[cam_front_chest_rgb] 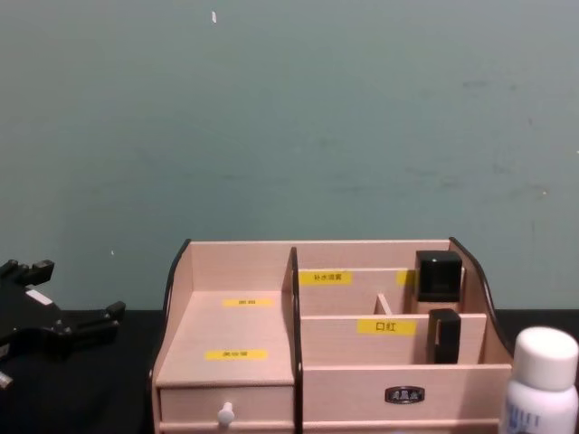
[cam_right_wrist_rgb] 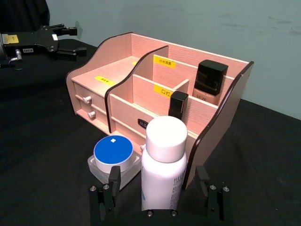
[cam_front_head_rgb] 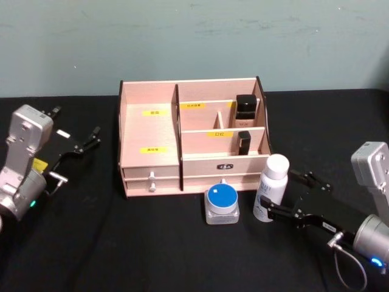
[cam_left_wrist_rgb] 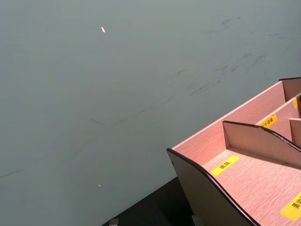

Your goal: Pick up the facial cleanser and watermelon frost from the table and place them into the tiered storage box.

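Spread right pincer [cam_right_wrist_rgb: 157, 178] flanks the white bottle [cam_right_wrist_rgb: 162, 141], which stands upright on the black tabletop [cam_front_head_rgb: 121, 243] just before the tiered storage box's [cam_front_head_rgb: 149, 131] right front corner. Beside the bottle sits 1 blue-lidded jar [cam_front_head_rgb: 222, 204]. Left pincer [cam_front_head_rgb: 90, 139], also spread, hovers well left of the box.

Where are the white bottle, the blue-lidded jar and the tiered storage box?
white bottle [cam_front_head_rgb: 270, 188], head view, on its body
blue-lidded jar [cam_front_head_rgb: 222, 198], head view, on its lid
tiered storage box [cam_front_head_rgb: 149, 131], head view, on its bare left shelf
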